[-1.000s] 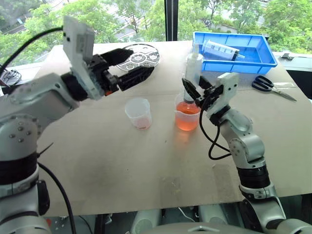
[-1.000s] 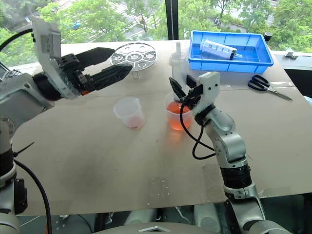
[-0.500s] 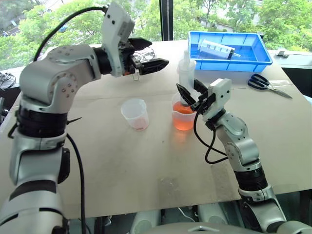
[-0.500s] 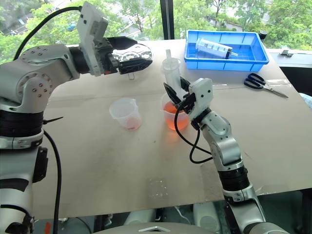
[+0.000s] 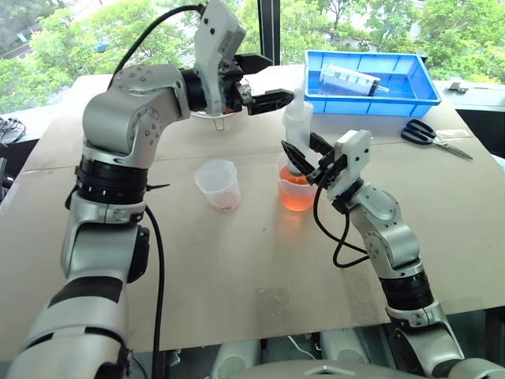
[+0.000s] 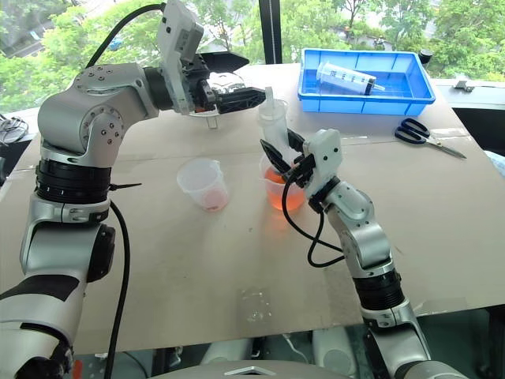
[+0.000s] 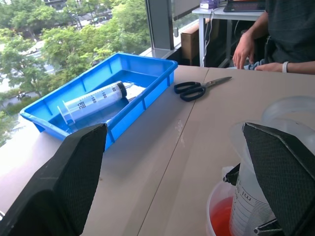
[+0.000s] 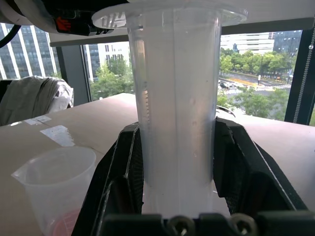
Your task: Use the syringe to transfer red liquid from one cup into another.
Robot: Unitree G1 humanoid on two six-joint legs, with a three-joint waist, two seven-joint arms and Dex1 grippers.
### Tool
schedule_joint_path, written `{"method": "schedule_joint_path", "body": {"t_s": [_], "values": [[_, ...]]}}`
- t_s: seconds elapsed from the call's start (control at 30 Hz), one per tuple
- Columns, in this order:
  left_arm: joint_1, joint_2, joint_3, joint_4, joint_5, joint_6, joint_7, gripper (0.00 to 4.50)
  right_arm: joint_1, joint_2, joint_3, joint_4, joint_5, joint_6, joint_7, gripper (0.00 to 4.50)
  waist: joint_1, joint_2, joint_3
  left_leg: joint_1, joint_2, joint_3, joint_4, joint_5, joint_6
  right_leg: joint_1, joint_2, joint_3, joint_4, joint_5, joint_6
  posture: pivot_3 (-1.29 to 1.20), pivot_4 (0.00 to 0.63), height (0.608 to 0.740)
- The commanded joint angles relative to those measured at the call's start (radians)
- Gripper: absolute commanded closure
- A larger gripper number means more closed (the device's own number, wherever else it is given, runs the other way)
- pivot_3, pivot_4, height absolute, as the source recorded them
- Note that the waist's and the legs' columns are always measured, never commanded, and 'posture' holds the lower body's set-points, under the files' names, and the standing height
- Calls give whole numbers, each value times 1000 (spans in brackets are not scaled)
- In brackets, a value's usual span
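Syringe: we see the milky syringe (image 5: 297, 120) standing upright, its lower end down in the wide spouted cup (image 5: 297, 189) at mid-table.
Right gripper: our right gripper (image 5: 304, 155) has its two black fingers clamped on the syringe barrel just above the cup rim; the right wrist view shows that grip close up, a finger (image 8: 120, 162) pressed to each side of the barrel.
Left gripper: our left gripper (image 6: 237, 79) is up and level, jaws spread wide and holding nothing, pointing right with its fingertips just beside the syringe's top.
Left wrist view: here we look between the spread fingers (image 7: 69, 182) and catch the syringe's flange and barrel, with red showing in the cup below.
Red liquid: orange-red liquid (image 5: 298, 197) fills the lower part of the wide cup; a thin reddish film sits at the bottom of the narrow cup (image 5: 220, 184), just to the left.
Tray: a blue tray (image 5: 410, 96) lies far right, with a clear marked syringe (image 7: 96, 99) in it; we can read its printed scale from the left wrist.
Scissors: black-handled scissors (image 5: 435, 140) lie right of the tray.
Person: the left wrist view adds a seated person's forearm (image 7: 261, 42) beyond the table's far end.
Round plate: a perforated disc (image 6: 213, 87) lies on the far table behind the left gripper, mostly hidden.
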Motion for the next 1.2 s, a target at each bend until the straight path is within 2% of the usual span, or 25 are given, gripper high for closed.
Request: {"method": "schedule_joint_path", "body": {"t_s": [0.03, 0.23, 0.7, 0.9, 0.93, 0.97, 1.0, 1.07, 1.2], "values": [[-21, 14, 37, -41, -1, 1, -42, 0, -24, 25, -43, -57, 45, 33, -36, 3036, 1, 0, 0, 0, 0, 0, 0, 0, 0, 0, 0, 0, 0, 0, 0, 0, 150, 740], [-21, 20, 61, -50, 0, 30, -58, 0, -30, 10, -44, -68, 50, 51, -23, 3036, 1, 0, 0, 0, 0, 0, 0, 0, 0, 0, 0, 0, 0, 0, 0, 0, 150, 740], [-57, -109, 36, 24, 100, -84, -62, 0, -15, -42, 12, -96, 36, 65, 34, 3037, 1, 0, 0, 0, 0, 0, 1, 0, 0, 0, 0, 0, 1, 0, 0, 0, 150, 740], [-54, -128, 52, 20, 118, -96, -70, 2625, -8, -63, 10, -87, 28, 93, 24, 3042, 1, 0, 0, 0, 0, 0, 1, 0, 0, 0, 0, 0, 1, 0, 0, 0, 150, 740], [-54, -130, 52, 19, 119, -98, -71, 2625, -5, -66, 10, -83, 27, 99, 24, 3042, 1, 0, 0, 0, 0, 0, 1, 0, 0, 0, 0, 0, 1, 0, 0, 0, 150, 740], [-52, -131, 53, 18, 120, -101, -72, 3408, -2, -69, 12, -81, 26, 103, 25, 3043, 1, 0, 0, 0, 0, 0, 1, 0, 0, 0, 0, 0, 1, 0, 0, 0, 150, 740], [-52, -132, 53, 16, 122, -104, -72, 3511, 0, -71, 13, -81, 27, 106, 26, 3043, 1, 0, 0, 0, 0, 0, 1, 0, 0, 0, 0, 0, 1, 0, 0, 0, 150, 740], [-50, -133, 54, 12, 122, -104, -71, 4417, 5, -74, 15, -82, 28, 113, 27, 3048, 1, 0, 0, 0, 0, 0, 1, 0, 0, 0, 0, 0, 1, 0, 0, 0, 150, 740], [-59, -134, 61, 22, 124, -114, -65, 4500, 16, -84, 26, -81, 23, 122, 36, 3059, 1, 0, 0, 0, 0, 0, 1, 0, 0, 0, 0, 0, 1, 0, 0, 0, 150, 740]]}}
